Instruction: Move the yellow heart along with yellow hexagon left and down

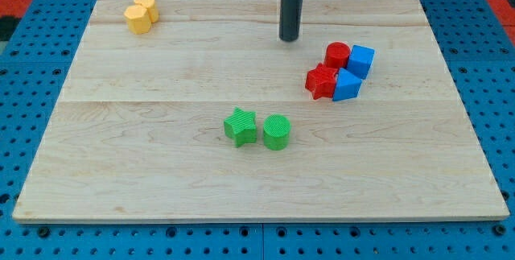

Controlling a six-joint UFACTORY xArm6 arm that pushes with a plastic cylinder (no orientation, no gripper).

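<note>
Eight blocks lie on the board: two yellow, two red, two blue, two green. The yellow hexagon (138,19) and the yellow heart (147,6) sit touching each other near the view's top left corner; which of the pair is the heart is hard to tell at this size, so that naming is a best reading. The red cylinder (337,54), red star (321,80), blue cube (360,60) and a second blue block (347,85), its shape unclear, huddle in one tight cluster at the view's right. The green star (241,125) and green cylinder (276,131) stand just beside each other below the middle.

No container is present.

The arm ends in a bare dark rod with nothing to open or close. The tip (289,39) rests near the view's top centre, well apart from the yellow pair and nearer the red and blue cluster, touching no block.

The board (161,171) is pale wood, lying on a blue pegboard (241,244).
</note>
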